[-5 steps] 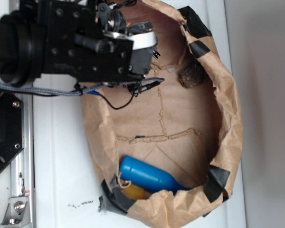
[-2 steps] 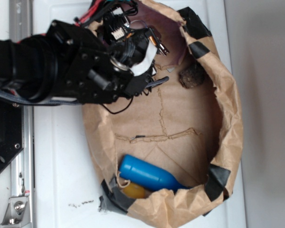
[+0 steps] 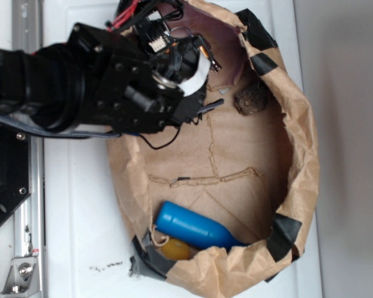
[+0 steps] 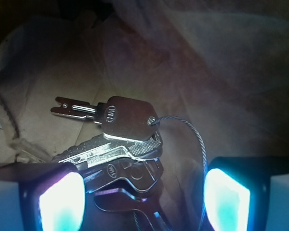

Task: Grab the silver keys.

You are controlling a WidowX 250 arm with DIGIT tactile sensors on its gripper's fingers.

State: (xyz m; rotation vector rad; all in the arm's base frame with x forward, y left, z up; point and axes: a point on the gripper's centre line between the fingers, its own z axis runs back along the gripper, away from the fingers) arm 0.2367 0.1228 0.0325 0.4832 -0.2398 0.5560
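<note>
Since a second ago the black arm has swung round and its head now sits deeper over the top corner of the brown paper bag (image 3: 298, 143), tilted toward the bag's upper wall; between the last two moments the shift is slight, a small nudge further in.

In the wrist view the claw (image 4: 144, 197) stands open, its two glowing pale-blue fingers (image 4: 61, 202) well apart at the bottom edge. The silver keys (image 4: 120, 144) lie between and just above them on the paper floor of the bag, not gripped. The bunch is a fan of several flat metal keys stacked one on another; the top key has a broad, brownish-tinted head stamped with a small oval mark whose letters are too small to read for certain, and a like oval shows on a head lower in the stack. A thin wire ring (image 4: 195, 139) loops from the top key's hole toward the right finger. One key blade points left.

From the exterior view the keys are mostly hidden by the arm. The rough brown lump (image 3: 251, 99) rests against the bag's right wall, apart from the claw. A blue bottle (image 3: 196, 228) lies at the lower end of the bag with a yellow object (image 3: 174, 249) beside it. Black tape patches (image 3: 283, 234) mark the bag's rim. The bag sits on a white worktop (image 3: 74, 211).
</note>
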